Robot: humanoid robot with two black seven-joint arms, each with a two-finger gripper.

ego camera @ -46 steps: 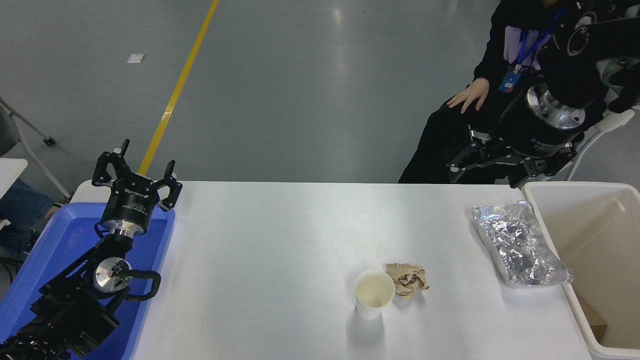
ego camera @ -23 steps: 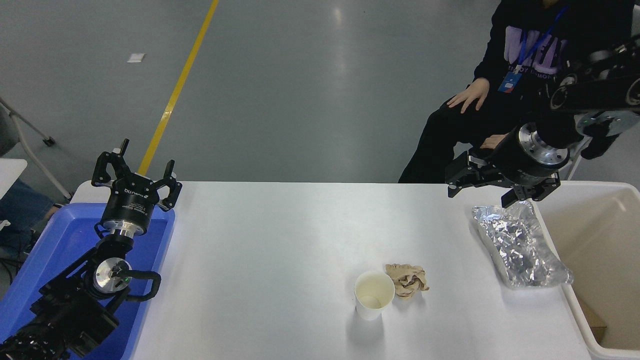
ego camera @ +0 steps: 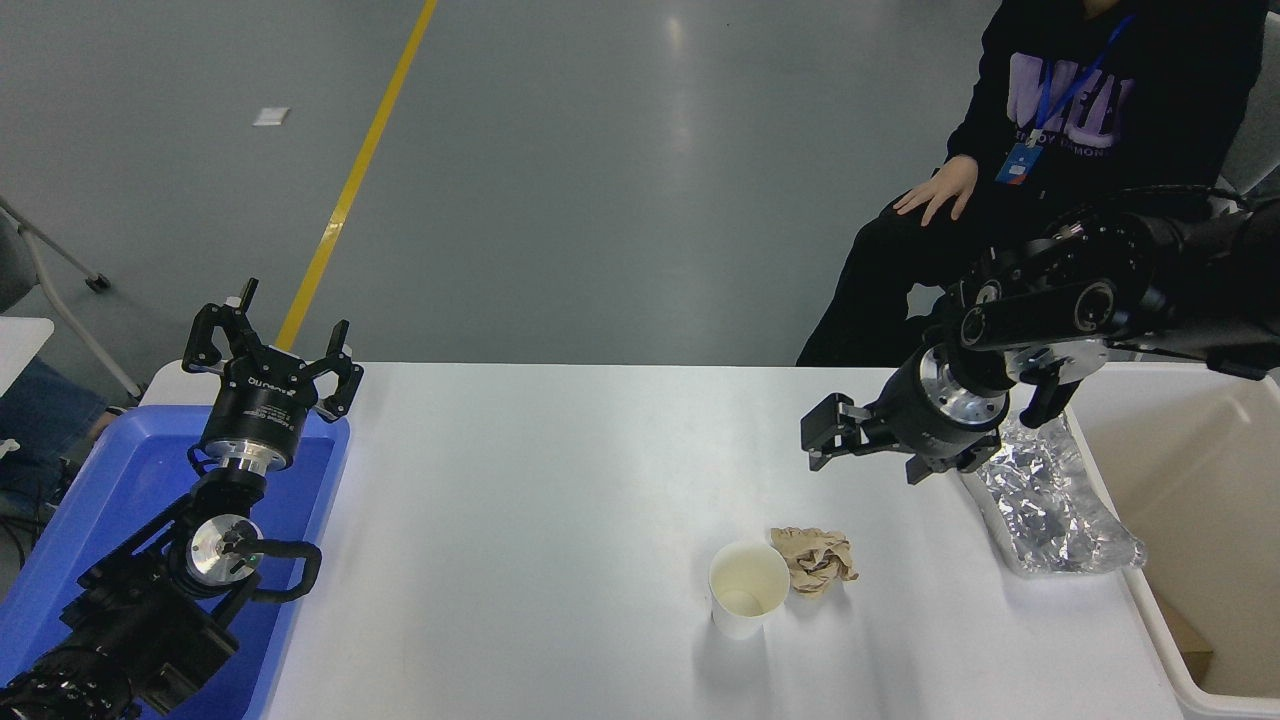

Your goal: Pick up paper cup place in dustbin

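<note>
A grey concrete floor with a yellow line (ego camera: 352, 180) running across it lies beyond a white table (ego camera: 520, 520) that fills the lower half of the view. At the far right a seated person in dark clothes (ego camera: 1050, 150) is cut off at the top edge, one hand (ego camera: 938, 192) resting on a thigh.

The dustbin (ego camera: 1200, 480), a cream-white bin with a thick rim, stands at the table's right end and runs out of the picture at the right and bottom; only part of its inside shows. A crumpled foil tray (ego camera: 1050, 500) lies just beside the bin, its far end hidden behind the right arm.

The right gripper (ego camera: 822, 445) reaches in from the right edge, hanging over the table with its fingers pointing down; they appear spread apart and hold nothing, though they are small and dark against the arm. It is well apart from the paper cup (ego camera: 748, 590), which stands upright near the front of the table, open mouth up, with a crumpled brown paper ball (ego camera: 816, 560) touching its right side.

At the lower left, the left gripper (ego camera: 272, 350) sits over a blue plastic tray (ego camera: 120, 470), fingers spread and empty; the arm hides much of the tray.
</note>
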